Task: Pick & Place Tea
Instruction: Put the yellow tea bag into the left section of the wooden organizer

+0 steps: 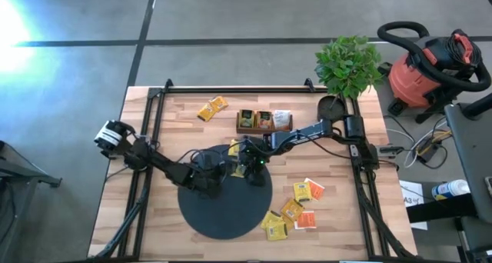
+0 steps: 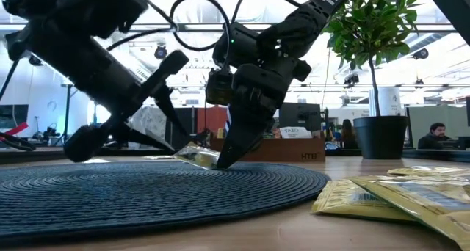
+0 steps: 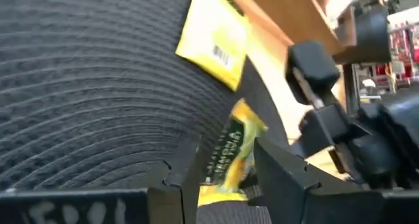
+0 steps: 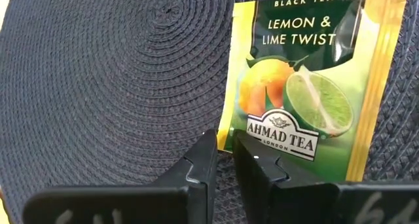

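The right gripper (image 4: pixel 224 160) is down on the black woven mat (image 1: pixel 223 209), jaws nearly together at the corner of a lemon-lime tea sachet (image 4: pixel 304 80) tilted up at one end near the mat's twelve o'clock rim; whether the edge is truly pinched I cannot tell. The left gripper (image 3: pixel 222 178) hangs close beside it, jaws partly open, holding nothing. This looks like the pick; next, the left gripper closes on the sachet's free end.

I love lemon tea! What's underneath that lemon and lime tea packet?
The lemon and lime tea packet lies on the dark woven mat. Whatever is directly beneath the packet is covered; only mat shows around it.
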Controlling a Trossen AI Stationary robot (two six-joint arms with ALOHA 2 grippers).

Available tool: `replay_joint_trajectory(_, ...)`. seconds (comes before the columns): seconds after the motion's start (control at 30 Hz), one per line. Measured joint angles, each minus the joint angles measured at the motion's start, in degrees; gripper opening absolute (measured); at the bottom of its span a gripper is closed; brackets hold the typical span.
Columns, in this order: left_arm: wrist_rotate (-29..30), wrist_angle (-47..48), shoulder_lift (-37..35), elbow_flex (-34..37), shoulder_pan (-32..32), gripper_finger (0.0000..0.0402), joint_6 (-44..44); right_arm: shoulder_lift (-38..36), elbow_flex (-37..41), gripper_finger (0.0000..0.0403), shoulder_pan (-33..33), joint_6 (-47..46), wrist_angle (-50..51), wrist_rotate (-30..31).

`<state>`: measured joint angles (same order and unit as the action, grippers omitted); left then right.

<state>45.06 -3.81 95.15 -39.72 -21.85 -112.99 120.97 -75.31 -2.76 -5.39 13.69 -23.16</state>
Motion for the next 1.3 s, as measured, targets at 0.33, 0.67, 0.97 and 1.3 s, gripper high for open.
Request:
replay_joint_trajectory(0.33,-4.37,0.05,-1.66,1.2,3.15,0.0136,10.54,0.02,0.07,0.0052,-0.02,0.71,0.24,-1.13)
replay_joint_trajectory(0.67,-13.5,-9.69,-1.71,1.53,7.38,0.0136,28.13,0.05,0.09,0.0052,-0.02,1.09,0.22,-1.31)
replay_joint_trajectory(0.97,-20.34,-9.68,-1.71,1.53,8.71,0.0107,32.27,0.07,0.09,0.0052,-0.02,1.09,0.19,-1.33)
replay_joint_trajectory(1.3,-21.66,-9.38,-1.73,1.53,9.12,0.0004,34.81,-0.24,0.08,0.0052,-0.24,1.03,-0.36,-1.42)
